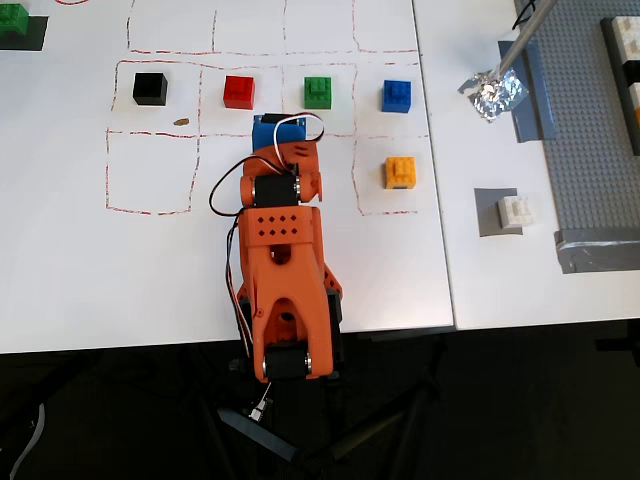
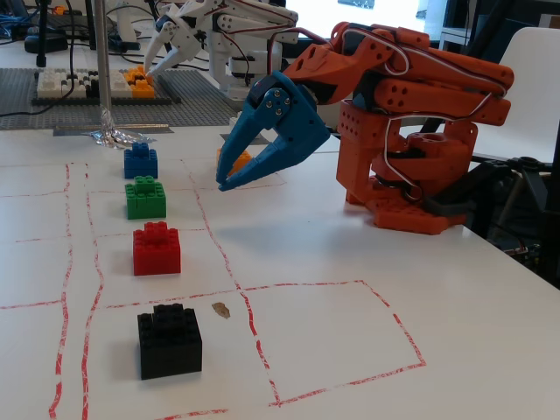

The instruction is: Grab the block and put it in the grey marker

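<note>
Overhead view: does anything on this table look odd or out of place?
A small brown speck lies on the white table beside the black brick, like a stray crumb. A crumpled foil wad sits at a pole's foot. The bricks look tidy.

Studded plastic block, matt grey marker, crinkled shiny foil

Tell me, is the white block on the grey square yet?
Yes. From overhead, the white block already sits on the grey square, which shows around it, and the hand holds nothing.
</note>
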